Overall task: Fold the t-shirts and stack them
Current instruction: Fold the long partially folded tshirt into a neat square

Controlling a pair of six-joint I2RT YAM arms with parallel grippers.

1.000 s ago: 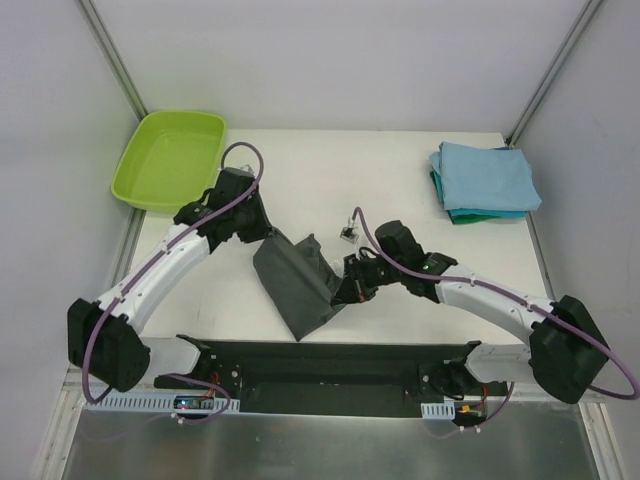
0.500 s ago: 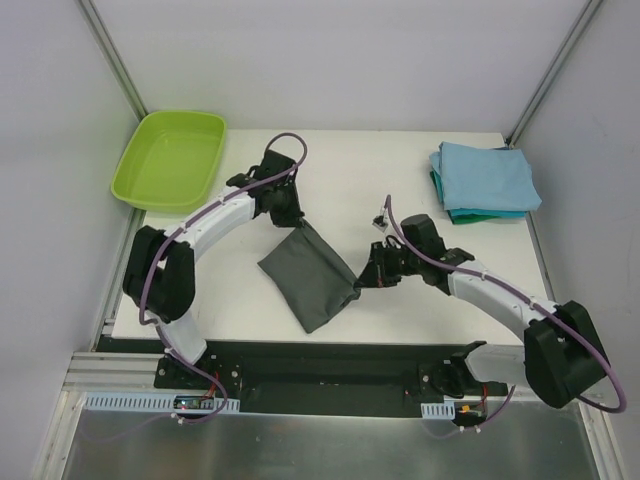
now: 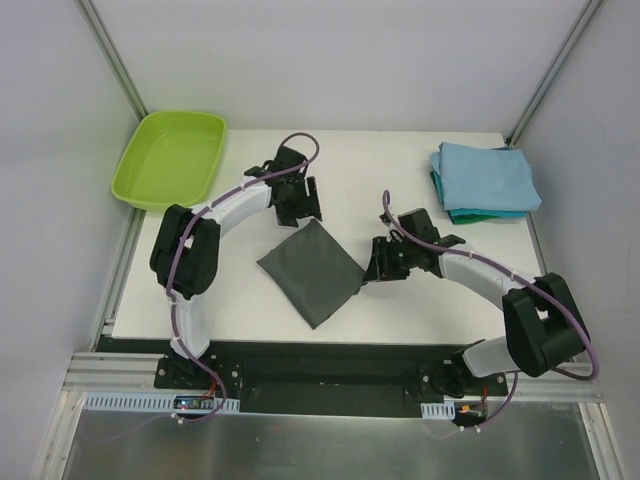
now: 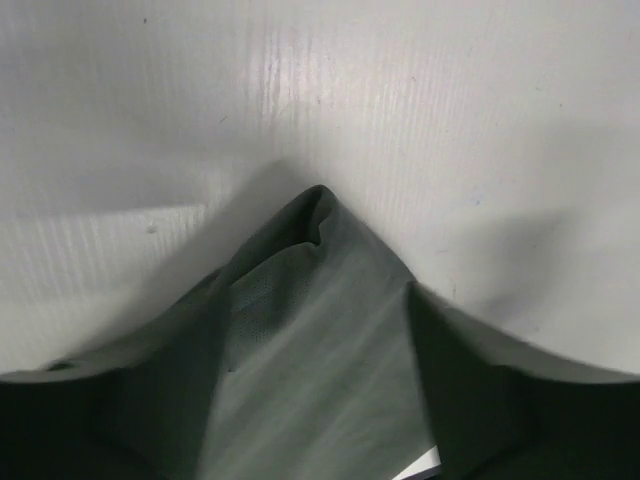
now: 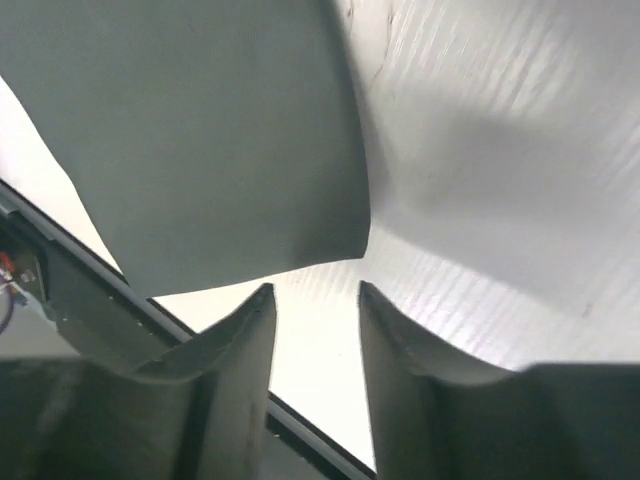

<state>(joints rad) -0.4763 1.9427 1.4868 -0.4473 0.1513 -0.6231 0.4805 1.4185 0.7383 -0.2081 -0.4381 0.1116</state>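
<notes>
Since half a second ago both arms have let go: charcoal tee lies flat, a folded square in the middle of the table. Left gripper is spread over its far corner, right gripper has fingers apart, empty, just off the right corner. Cloth looks soft, light and limp, so pinch all layers at an edge, then carry to the blue/teal stack far right.

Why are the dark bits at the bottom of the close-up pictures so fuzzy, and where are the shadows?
Left wrist view: the left gripper's fingers sit close to the lens, so they blur; the grey shirt throws a soft shadow on the table. Right wrist view: the right gripper's fingers are fuzzy too, with a wide shadow beside the shirt. Top view: sharp, evenly lit.
</notes>
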